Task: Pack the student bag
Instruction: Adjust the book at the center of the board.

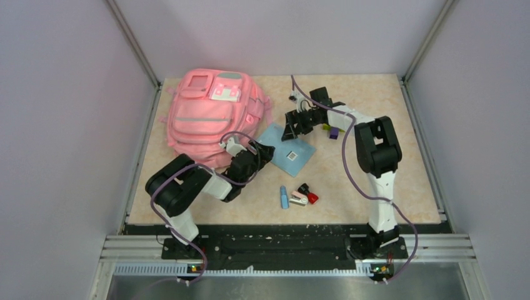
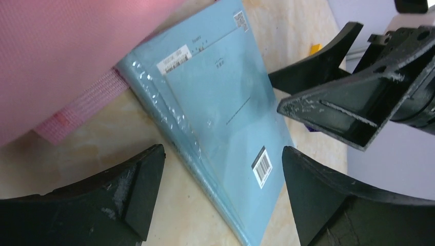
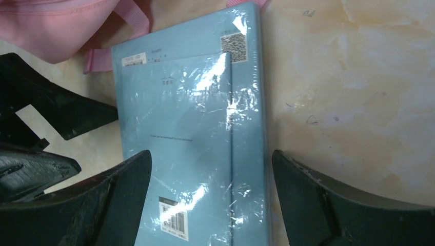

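The student bag [image 1: 206,119], a big pink backpack, lies at the table's far left. Beside it lies a pale blue book [image 1: 297,147] in clear plastic wrap, flat on the table. My left gripper [image 1: 264,154] is at the book's left corner, next to the bag. In the left wrist view it [image 2: 223,197] stands open, its fingers either side of the book [image 2: 225,123]. My right gripper [image 1: 291,130] hovers over the book's far corner. It [image 3: 211,202] is open too, with the book [image 3: 195,138] between its fingers. Neither gripper holds anything.
A blue stick [image 1: 284,197] and small red, black and pink items [image 1: 304,195] lie near the front middle. Yellow and purple pieces [image 1: 331,131] sit by the right arm. A pink strap [image 2: 77,107] of the bag lies against the book's edge.
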